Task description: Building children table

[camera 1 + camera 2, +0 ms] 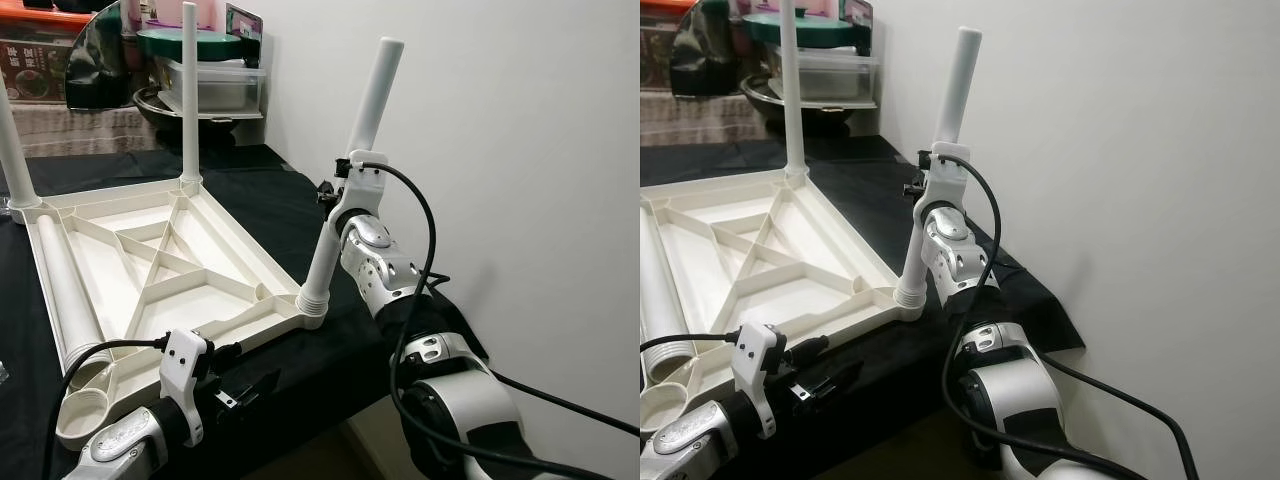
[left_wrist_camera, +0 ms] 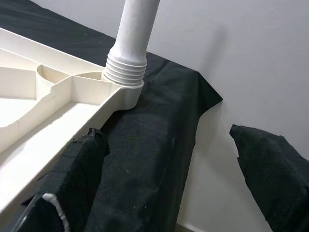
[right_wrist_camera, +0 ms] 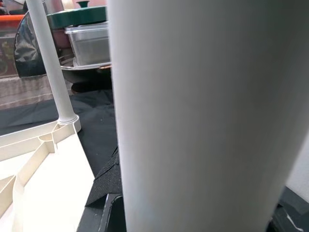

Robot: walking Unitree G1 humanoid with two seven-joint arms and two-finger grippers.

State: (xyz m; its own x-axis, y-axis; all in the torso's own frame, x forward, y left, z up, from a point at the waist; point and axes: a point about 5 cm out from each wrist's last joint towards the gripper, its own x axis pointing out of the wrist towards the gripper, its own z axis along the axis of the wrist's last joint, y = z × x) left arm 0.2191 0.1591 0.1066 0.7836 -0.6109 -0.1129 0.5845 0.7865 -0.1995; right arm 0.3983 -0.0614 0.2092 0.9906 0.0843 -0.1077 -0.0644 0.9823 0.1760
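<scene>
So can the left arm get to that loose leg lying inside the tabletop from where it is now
Probably yes. The left gripper is at the near edge of the upturned tabletop, and the loose leg lies in it on the robot's left, with nothing between them. The right gripper is busy at the corner leg.

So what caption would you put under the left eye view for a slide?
Right tool on a white leg standing tilted in the corner socket of the upturned tabletop; left tool waits by its near edge.

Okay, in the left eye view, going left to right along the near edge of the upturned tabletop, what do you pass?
Empty corner socket → left gripper → leg standing in the corner socket → right gripper, closed around that leg.
</scene>
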